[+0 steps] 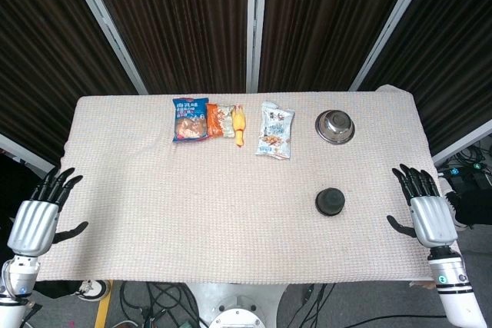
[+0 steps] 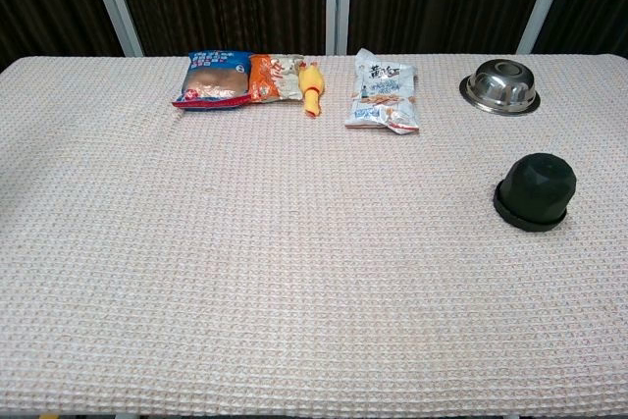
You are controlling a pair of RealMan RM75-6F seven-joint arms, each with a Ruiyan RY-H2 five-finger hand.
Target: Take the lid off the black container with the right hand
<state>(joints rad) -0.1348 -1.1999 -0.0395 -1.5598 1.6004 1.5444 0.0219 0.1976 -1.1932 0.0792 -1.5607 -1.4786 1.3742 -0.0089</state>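
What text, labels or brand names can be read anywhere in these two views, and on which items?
Nothing reads clearly.
Blue packet: white print, too blurred to read.
Orange packet: print too small to read.
White packet: large dark characters near the top, too blurred to quote.
Black container, bowl, yellow toy: no markings visible.
Right hand: a small green mark at the wrist, unreadable.

Along the far side of the tabletop [image 2: 245, 262], which a pale waffle-textured cloth covers, a blue snack bag [image 2: 212, 78] lies touching an orange snack bag [image 2: 272, 78], with a yellow rubber chicken [image 2: 312, 90] just beside it. To the right lies a white snack bag [image 2: 384, 92], apart from them. A steel bowl [image 2: 501, 85] stands upright near the far right corner.
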